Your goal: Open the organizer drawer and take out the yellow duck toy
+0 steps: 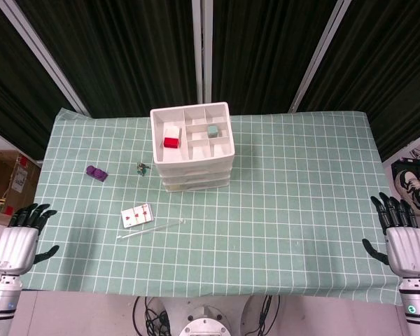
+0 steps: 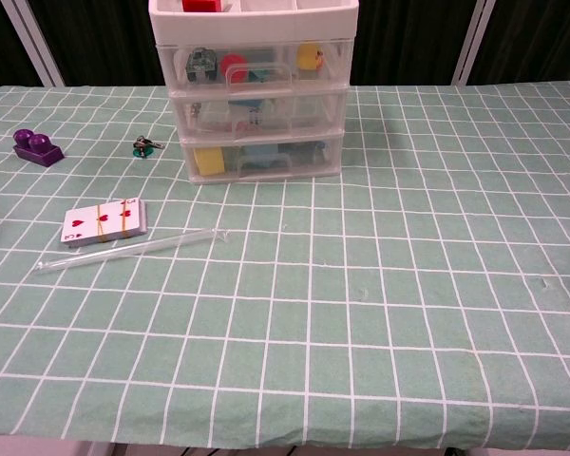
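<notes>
1. I'm looking at the organizer (image 2: 255,95) sitting toward the back middle of the counter (image 2: 408,285). The yellow duck toy (image 2: 310,57) is showing through the clear front of the top drawer (image 2: 255,68), over at its right end, and that drawer is looking fully closed.
2. I'm guessing the duck is light, small and probably smooth plastic or rubber, so it's likely wanting to squirt out of a sloppy pinch. I'm planning on taking it around the body from above once the drawer is out.
3. The drawer is looking like thin, stiff plastic. I'm aiming to hook the handle lip at the front middle, and I'm expecting the whole light stack to slide toward me unless something's bracing it.
4. My left hand (image 1: 19,240) is resting at the near left edge of the counter, fingers spread apart, holding nothing.
5. My right hand (image 1: 404,240) is mirroring that at the near right edge, fingers apart and empty too. Both are sitting well apart from the organizer, and neither is showing up in the chest view.
6. The playing cards (image 2: 104,221) and clear rod (image 2: 123,250) are lying near the left approach.
</notes>
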`<state>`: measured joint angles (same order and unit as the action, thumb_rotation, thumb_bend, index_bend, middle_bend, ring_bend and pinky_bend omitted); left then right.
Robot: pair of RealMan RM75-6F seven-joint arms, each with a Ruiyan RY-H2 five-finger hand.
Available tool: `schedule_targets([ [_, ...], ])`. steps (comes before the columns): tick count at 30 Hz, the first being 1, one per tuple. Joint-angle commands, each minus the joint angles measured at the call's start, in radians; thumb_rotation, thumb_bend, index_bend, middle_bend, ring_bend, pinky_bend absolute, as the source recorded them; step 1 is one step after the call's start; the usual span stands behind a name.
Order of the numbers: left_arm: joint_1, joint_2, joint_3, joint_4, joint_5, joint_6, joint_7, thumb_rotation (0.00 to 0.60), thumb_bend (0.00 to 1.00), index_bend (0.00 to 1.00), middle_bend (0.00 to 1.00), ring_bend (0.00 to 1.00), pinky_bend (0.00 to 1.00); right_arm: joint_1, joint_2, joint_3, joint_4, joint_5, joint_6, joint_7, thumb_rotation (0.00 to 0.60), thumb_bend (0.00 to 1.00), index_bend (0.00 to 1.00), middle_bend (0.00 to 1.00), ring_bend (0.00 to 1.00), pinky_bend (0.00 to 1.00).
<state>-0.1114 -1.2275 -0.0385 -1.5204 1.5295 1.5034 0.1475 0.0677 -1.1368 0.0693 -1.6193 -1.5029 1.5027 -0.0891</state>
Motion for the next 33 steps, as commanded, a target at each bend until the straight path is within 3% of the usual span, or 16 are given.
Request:
schedule_targets([
  [1,0.003,0.002,0.001,-0.002,-0.003,0.003,0.0,0.6,0.09,0.24,0.18,0.13,0.18,0.002,0.001,-0.001,0.0,-0.003,-0.003,0.0,0.6,0.15,0.0,0.0,0.0,0.0],
  [11,0.018,0.006,0.009,-0.016,0.012,0.028,0.006,0.6,0.09,0.24,0.18,0.13,0.18,0.013,-0.002,-0.01,0.0,-0.036,-0.01,0.05,0.6,0.16,0.0,0.01,0.0,0.0],
  [18,0.022,0.001,0.011,-0.016,0.021,0.038,0.002,0.6,0.09,0.24,0.18,0.13,0.18,0.116,-0.031,-0.007,-0.041,-0.099,-0.131,0.21,0.6,0.19,0.0,0.09,0.0,0.02],
  [21,0.024,-0.002,0.01,-0.014,0.021,0.04,-0.001,0.6,0.09,0.24,0.18,0.13,0.18,0.185,-0.069,0.011,-0.071,-0.099,-0.213,0.26,0.6,0.21,0.0,0.16,0.02,0.11],
  [27,0.027,-0.002,0.008,-0.012,0.021,0.048,-0.007,0.6,0.09,0.24,0.18,0.13,0.18,0.346,-0.151,0.066,-0.125,-0.013,-0.442,0.485,0.6,0.3,0.0,0.29,0.17,0.27],
  [33,0.027,-0.006,0.008,-0.001,0.016,0.04,-0.02,0.6,0.09,0.24,0.18,0.13,0.18,0.485,-0.28,0.152,-0.069,0.129,-0.634,0.721,0.6,0.4,0.0,0.44,0.36,0.49],
])
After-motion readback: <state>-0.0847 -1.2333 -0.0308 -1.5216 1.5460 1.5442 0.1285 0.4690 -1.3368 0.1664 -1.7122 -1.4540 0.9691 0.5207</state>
